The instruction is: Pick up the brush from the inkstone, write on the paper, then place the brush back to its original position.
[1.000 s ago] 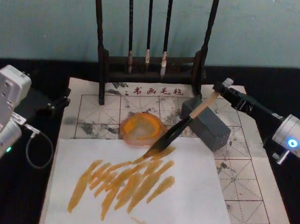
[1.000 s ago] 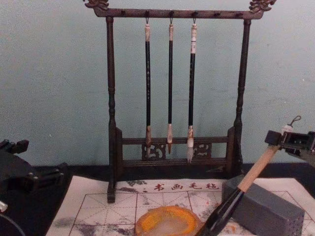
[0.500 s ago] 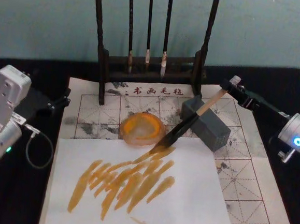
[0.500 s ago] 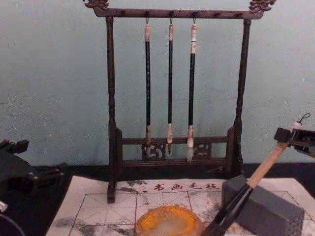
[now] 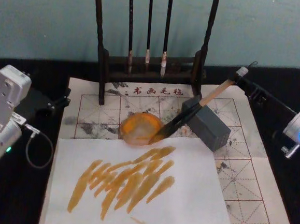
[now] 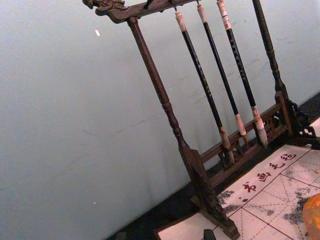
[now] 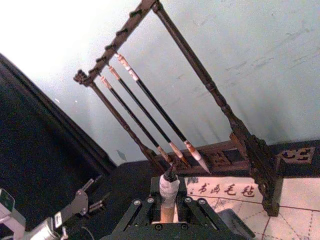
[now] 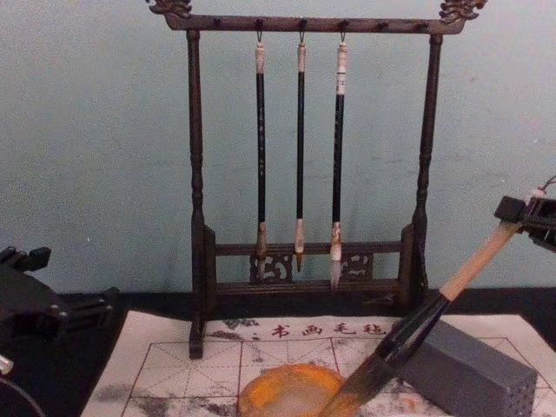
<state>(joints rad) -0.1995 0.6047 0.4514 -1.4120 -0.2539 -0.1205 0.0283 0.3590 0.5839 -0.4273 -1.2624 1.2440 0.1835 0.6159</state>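
Jaws of the right gripper [image 5: 242, 76] clench the white-wrapped end of the brush [image 5: 197, 104]. It slants past the grey block [image 5: 211, 128], bristle tip at the rim of the orange dish [image 5: 138, 127] on the paper [image 5: 245, 127]. Left gripper [image 5: 54, 104] sits parked at the worktop's left.

We see a black table [image 5: 49, 68] carrying the paper [image 5: 242, 127], an off-white sheet with a red grid spread across its middle. The dark wooden brush rack [image 5: 148, 69] stands at the far side, its feet reaching onto the paper's far edge.
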